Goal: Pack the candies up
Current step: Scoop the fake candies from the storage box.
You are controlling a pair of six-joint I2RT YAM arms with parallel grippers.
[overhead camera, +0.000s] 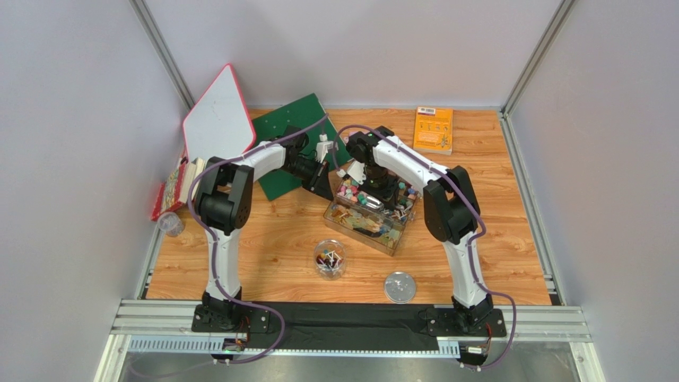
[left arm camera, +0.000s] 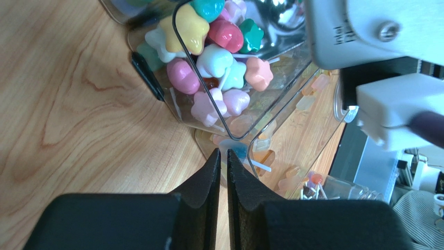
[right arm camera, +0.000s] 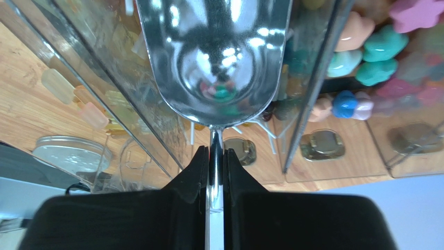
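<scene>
Wood-grain counter (overhead camera: 263, 239) between pale grey walls (overhead camera: 80, 119) is carrying a clear plastic box (overhead camera: 363, 231) holding multicoloured candies (left arm camera: 219, 60); right jaws are clamping a shiny metal scoop (right arm camera: 213, 52), left jaws sitting nearly together.

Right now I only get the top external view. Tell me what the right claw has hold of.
Observer: The right claw is shut on the thin handle of a shiny metal scoop.
Operator: Report what is in the scoop.
Observer: In the right wrist view its bowl looks empty; I see only coloured reflections there.
Operator: Now give me the left claw.
Observer: The left claw sits at a corner of the clear box, its fingers nearly together. I cannot tell whether they pinch the wall.
</scene>
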